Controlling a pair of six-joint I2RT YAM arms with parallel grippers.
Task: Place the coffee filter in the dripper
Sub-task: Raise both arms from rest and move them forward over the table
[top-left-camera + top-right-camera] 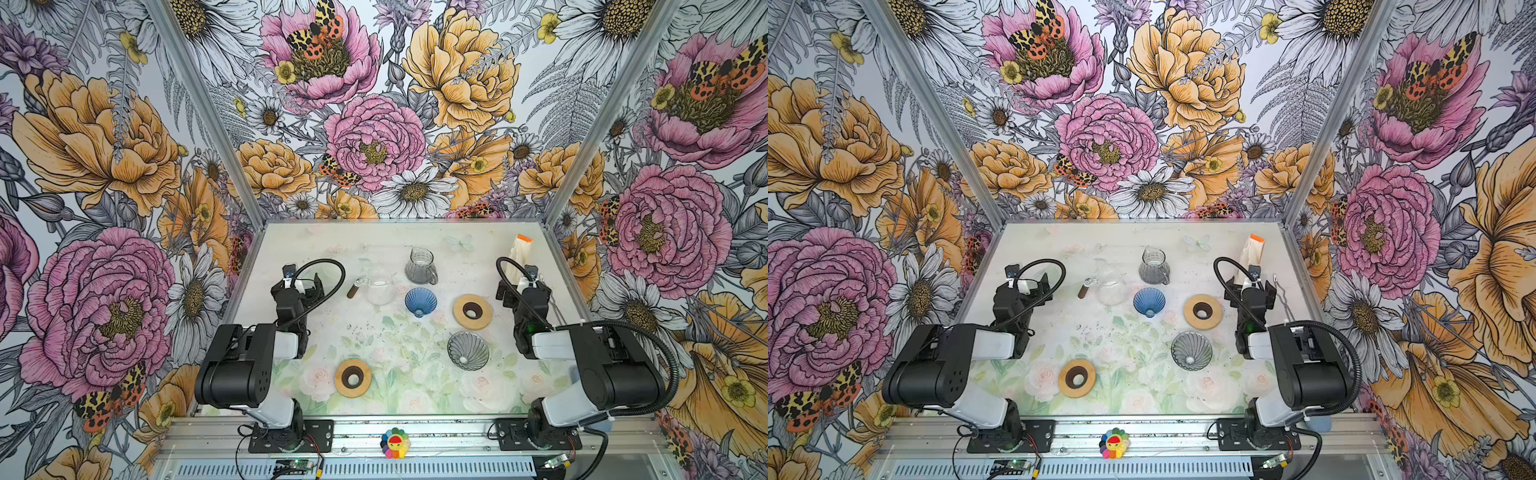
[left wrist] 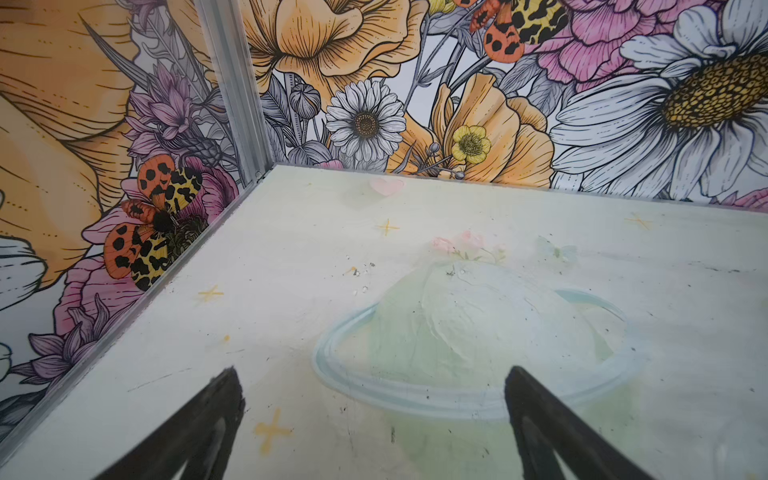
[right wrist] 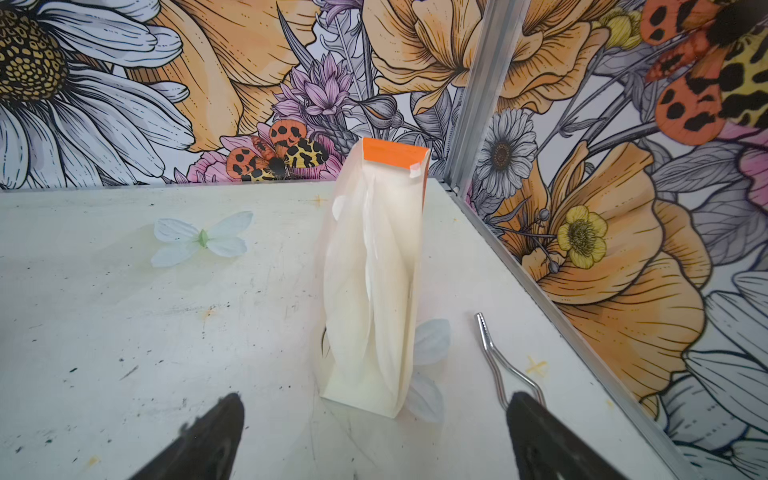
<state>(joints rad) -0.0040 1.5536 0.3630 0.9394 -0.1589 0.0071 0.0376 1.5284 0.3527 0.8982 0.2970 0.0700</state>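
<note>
Glossy plastic filter bag [image 3: 374,282] — wooden rings [image 1: 353,377].

Both wrist views cut the black fingers [image 2: 552,432] off at the bottom edge. What looks like wire tongs [image 3: 483,330] runs behind one of them. In both top views the right arm [image 1: 524,297] hides the lower part of the filter bag [image 1: 521,255]; the clear jug [image 1: 380,291] is faint

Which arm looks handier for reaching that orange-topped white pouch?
Right, probably: the right end effector, open, points straight at the nearby pouch; the left end effector faces the opposite table corner.
</note>
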